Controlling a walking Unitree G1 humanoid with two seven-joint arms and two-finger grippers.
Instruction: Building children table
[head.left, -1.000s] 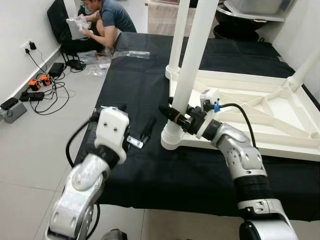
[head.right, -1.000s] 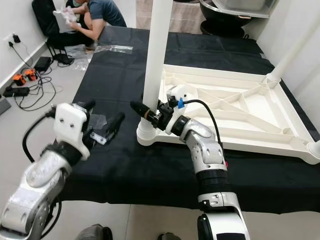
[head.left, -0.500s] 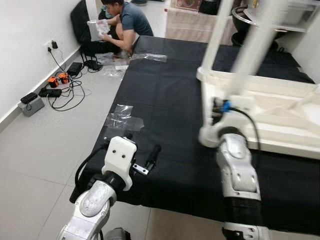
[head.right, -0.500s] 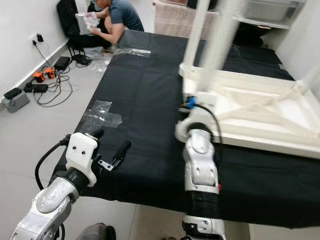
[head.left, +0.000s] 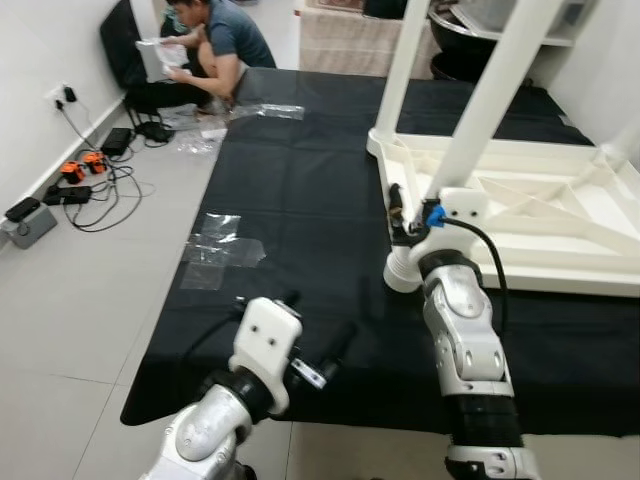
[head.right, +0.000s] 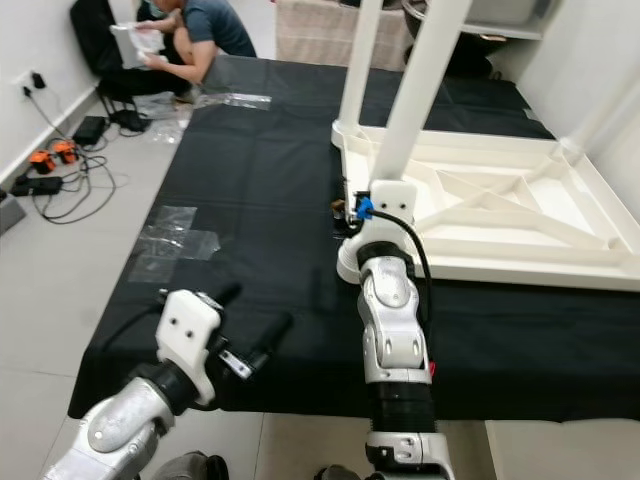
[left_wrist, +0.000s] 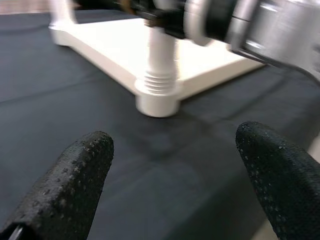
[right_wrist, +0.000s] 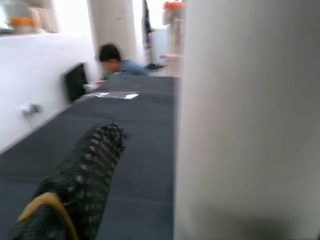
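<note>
Now the head camera has swung back from its blurred sweep; the view is steady again. The upturned table top (head.left: 520, 215) lies on the black cloth (head.left: 290, 200) at 2 o'clock, its legs pointing up. The right gripper (head.left: 400, 222) remains at the near leg (head.left: 478, 120), low by the threaded socket (left_wrist: 159, 82); one finger (right_wrist: 85, 175) lies beside the leg, whether it is clamped I cannot tell. The left gripper (left_wrist: 172, 170) has dropped toward 7 o'clock, fingers wide apart, empty, over the cloth. A person (head.left: 215, 40) crouches at 11 o'clock. Judgement: leg seating still in progress.
</note>
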